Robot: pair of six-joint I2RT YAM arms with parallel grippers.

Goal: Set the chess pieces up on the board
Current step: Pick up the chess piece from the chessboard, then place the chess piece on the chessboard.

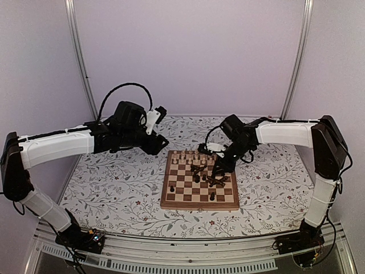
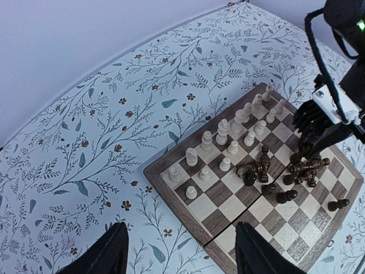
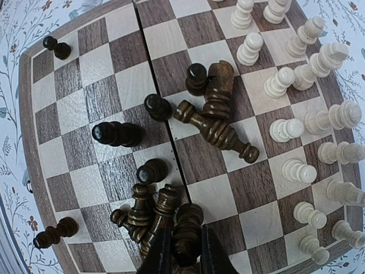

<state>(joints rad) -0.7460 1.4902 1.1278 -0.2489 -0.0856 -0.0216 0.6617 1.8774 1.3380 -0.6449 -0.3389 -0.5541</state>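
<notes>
Top view: the board [image 1: 197, 204] sits right of the middle of the surface [image 1: 114, 188]; pale pieces [image 1: 191, 158] stand ranked along its far edge; dark pieces [image 1: 208, 180] lie jumbled mid-board, so those need sorting; the right fingers [image 1: 219, 166] reach down into them.

Left wrist view: the left fingers [image 2: 114, 251] are spread with nothing between them, hovering off the board's left side, likely keeping clear.

Right wrist view: the right fingers [image 3: 162, 254] pinch one dark piece [image 3: 188, 228] at the heap's edge, presumably to lift it free.
</notes>
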